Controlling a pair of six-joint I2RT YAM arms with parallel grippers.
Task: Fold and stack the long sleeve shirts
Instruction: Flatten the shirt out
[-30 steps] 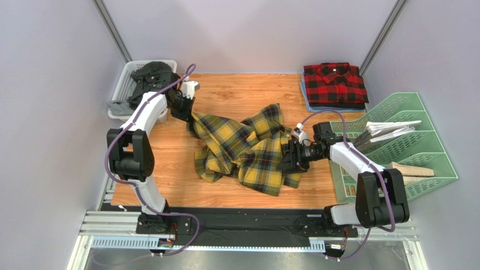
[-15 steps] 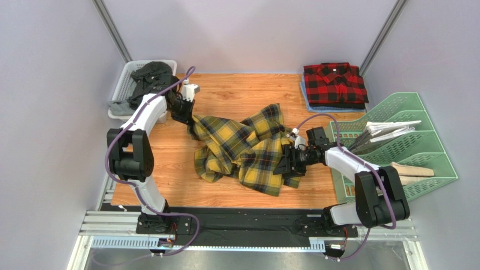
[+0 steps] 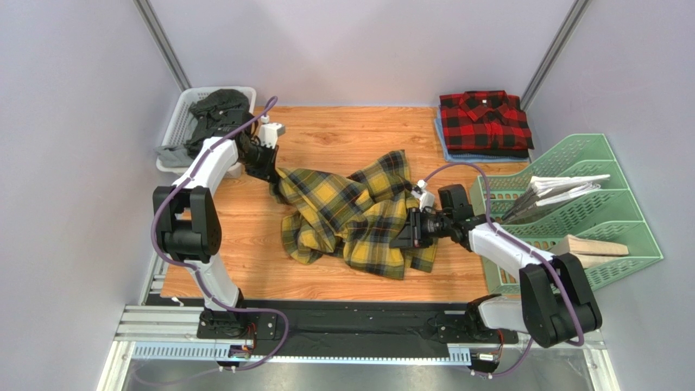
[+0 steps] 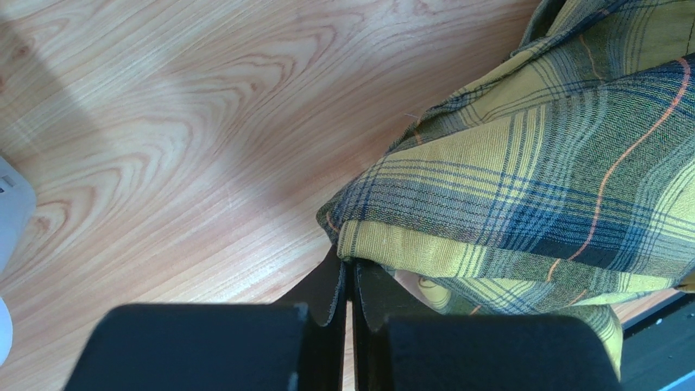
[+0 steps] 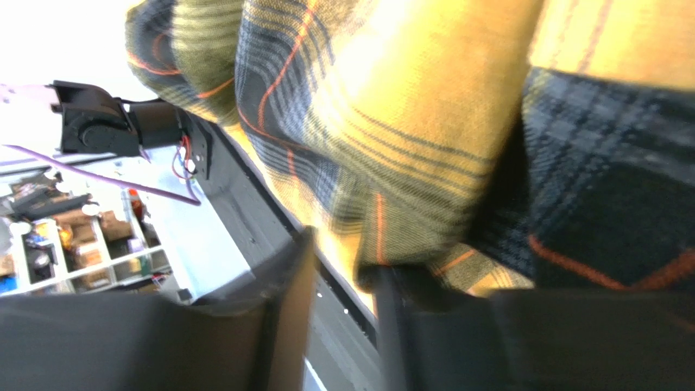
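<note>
The yellow plaid shirt (image 3: 359, 216) lies crumpled in the middle of the wooden table (image 3: 343, 134). My left gripper (image 3: 276, 173) is at its far-left corner. In the left wrist view that gripper (image 4: 351, 273) is shut on the hem of the yellow shirt (image 4: 530, 187). My right gripper (image 3: 405, 234) is pushed into the shirt's right edge. In the blurred right wrist view its jaws (image 5: 343, 257) stand narrowly apart with a fold of the shirt (image 5: 391, 122) at their tips. Whether they grip it does not show. The red plaid shirt (image 3: 485, 120) lies folded at the back right.
A white basket (image 3: 181, 134) holding dark clothes (image 3: 216, 106) stands at the back left, beside the left arm. A green file rack (image 3: 587, 212) with papers and a wooden block (image 3: 599, 244) fills the right side. The red shirt rests on a blue cloth (image 3: 444, 145).
My right gripper has slid left onto the shirt's right edge and its jaws have narrowed. The left gripper has kept its hold and barely moved.
</note>
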